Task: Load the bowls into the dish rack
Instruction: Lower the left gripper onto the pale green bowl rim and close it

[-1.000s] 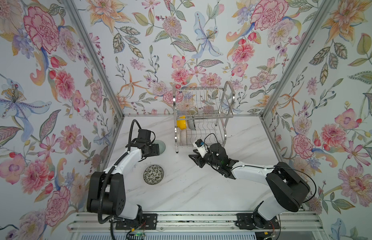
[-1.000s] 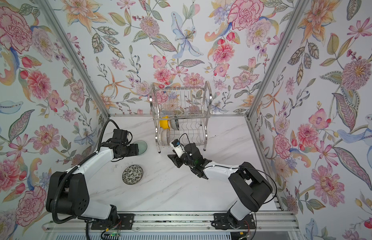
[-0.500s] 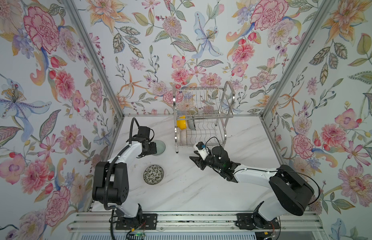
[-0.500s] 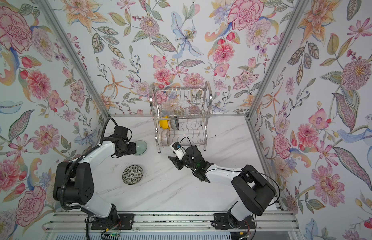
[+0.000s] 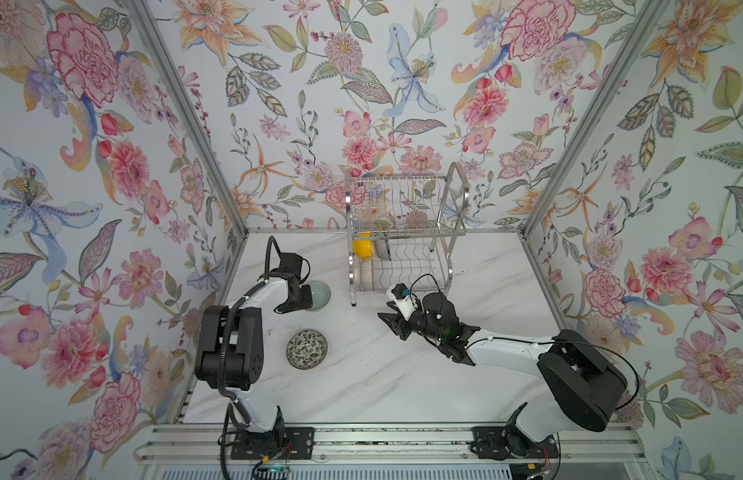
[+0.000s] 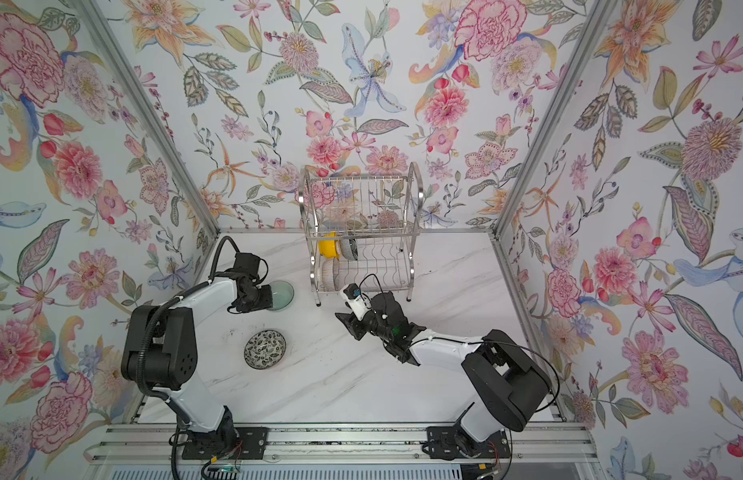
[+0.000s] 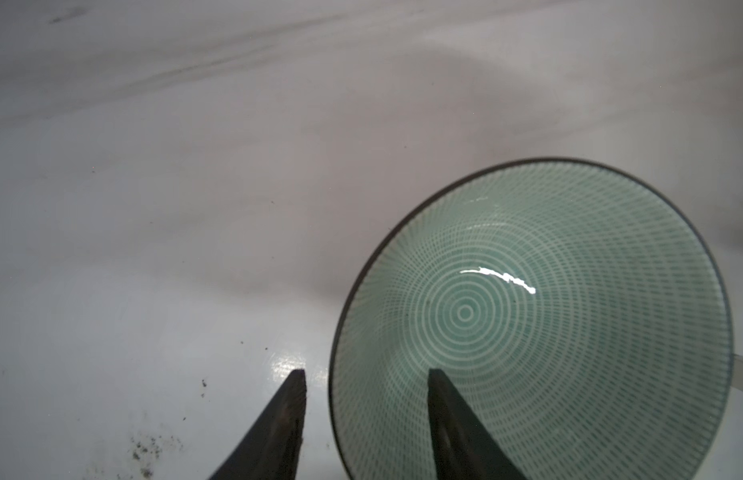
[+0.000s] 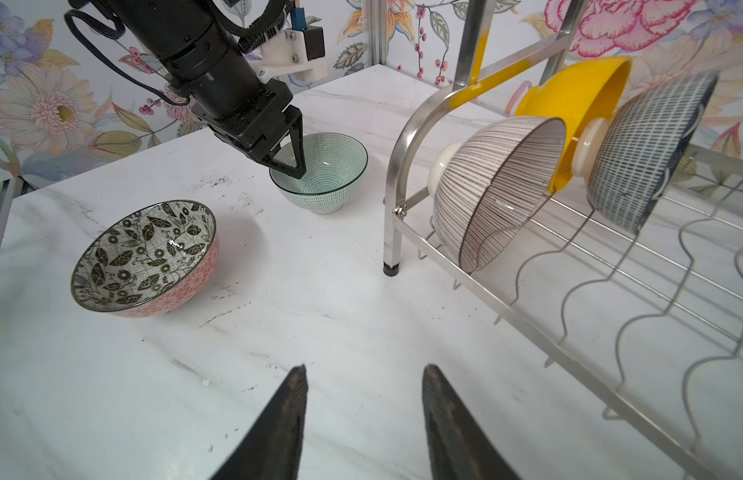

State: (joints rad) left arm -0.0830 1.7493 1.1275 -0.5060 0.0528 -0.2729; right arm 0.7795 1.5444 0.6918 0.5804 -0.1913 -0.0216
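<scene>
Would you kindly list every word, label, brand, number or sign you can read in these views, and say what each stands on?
None: no readable text shows in any view.
The pale green ringed bowl, the leaf-patterned bowl, the yellow bowl, the brown-striped bowl and the navy-dashed bowl carry only patterns; the shiny steel wire dish rack, the floral walls and the marble-look table bear no lettering.

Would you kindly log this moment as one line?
left gripper open, straddling green bowl rim; right gripper open, empty; dish rack holds three bowls; leaf-speckled bowl on table
</scene>
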